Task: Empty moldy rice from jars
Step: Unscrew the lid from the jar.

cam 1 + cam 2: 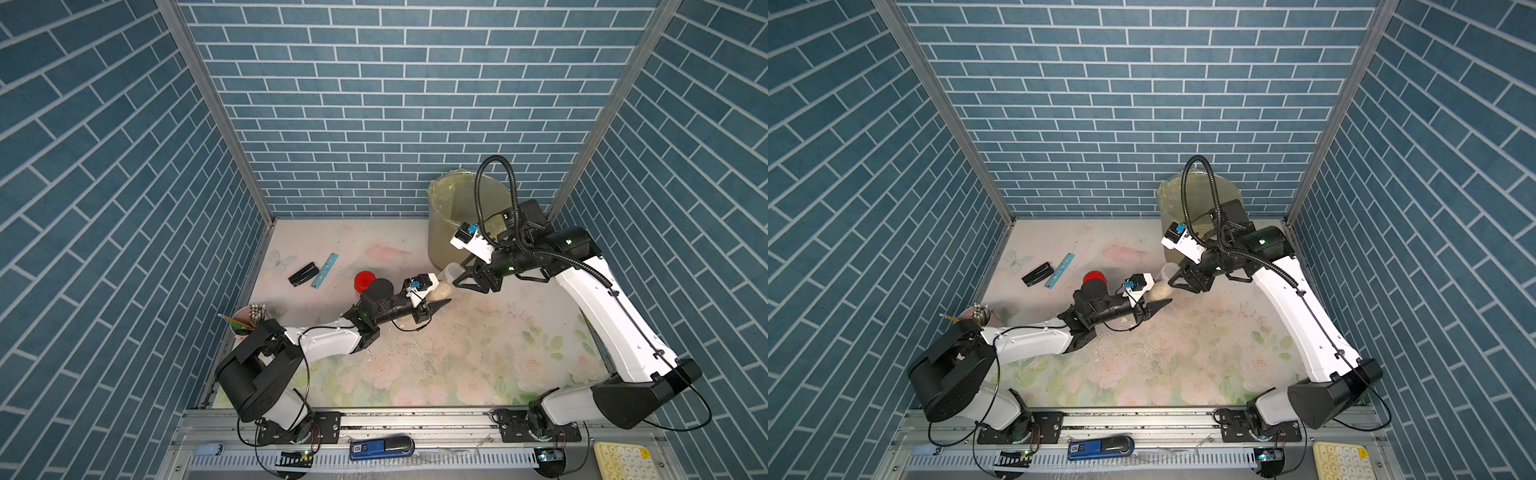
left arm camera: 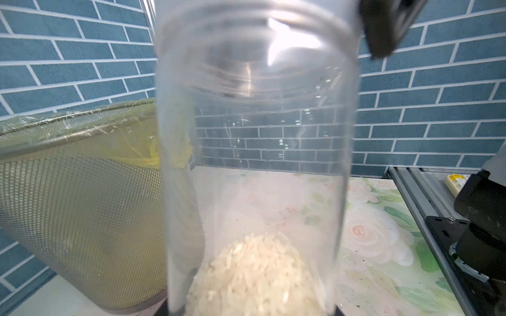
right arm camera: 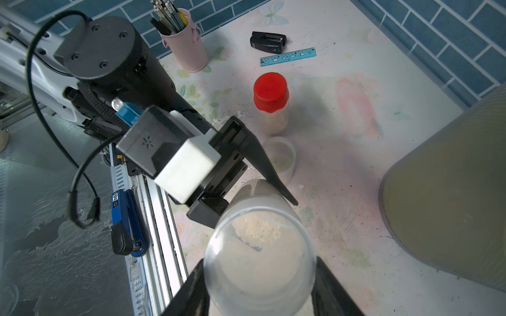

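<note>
A clear jar (image 1: 446, 280) hangs tilted over the mat between both arms, with moldy rice (image 2: 254, 273) heaped at its lower end. My left gripper (image 1: 438, 303) is shut on that rice end; its fingers are nearly hidden behind the jar (image 2: 257, 136) in the left wrist view. At the other end, my right gripper (image 3: 260, 287) is shut on the jar's clear lid (image 3: 260, 260). The red-capped jar (image 3: 271, 101) stands upright on the mat behind the left wrist. Beside the left finger is a smaller clear jar (image 3: 280, 156), hidden in both top views.
The wire-mesh bin with a yellow bag (image 1: 461, 216) stands at the back right, just behind the right wrist. A pink pencil cup (image 1: 249, 318), a black stapler (image 1: 303, 274) and a blue ruler (image 1: 325, 270) sit at the left. White crumbs (image 1: 382, 353) litter the floral mat.
</note>
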You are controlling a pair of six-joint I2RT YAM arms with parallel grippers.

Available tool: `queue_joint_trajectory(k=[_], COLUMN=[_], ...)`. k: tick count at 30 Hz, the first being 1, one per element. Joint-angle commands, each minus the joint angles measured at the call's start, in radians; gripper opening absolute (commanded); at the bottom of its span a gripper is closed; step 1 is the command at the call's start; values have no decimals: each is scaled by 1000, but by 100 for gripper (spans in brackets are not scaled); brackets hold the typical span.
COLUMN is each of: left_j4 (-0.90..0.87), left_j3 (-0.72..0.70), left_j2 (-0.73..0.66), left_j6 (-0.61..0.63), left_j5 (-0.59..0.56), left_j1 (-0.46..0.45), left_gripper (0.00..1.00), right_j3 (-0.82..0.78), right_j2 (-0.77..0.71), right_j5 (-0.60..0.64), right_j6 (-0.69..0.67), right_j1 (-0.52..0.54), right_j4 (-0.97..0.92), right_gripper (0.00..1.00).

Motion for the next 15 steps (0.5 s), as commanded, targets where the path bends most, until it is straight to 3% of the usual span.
queue_joint_trajectory(k=[1, 8, 15], left_j4=[-51, -60, -73], left_j3=[-1, 16, 30], left_j2=[14, 11, -6], left_j6=[-25, -16, -3], left_j5=[-41, -48, -57], left_j1=[15, 15, 15], left_gripper=[21, 21, 21], right_j3=[10, -51, -126], right_j2=[-8, -29, -56], right_j5=[-127, -135, -130], right_j6=[-107, -74, -26], right_j1=[0, 0, 1], right_j4=[-90, -38, 20], right_gripper=[8, 16, 35])
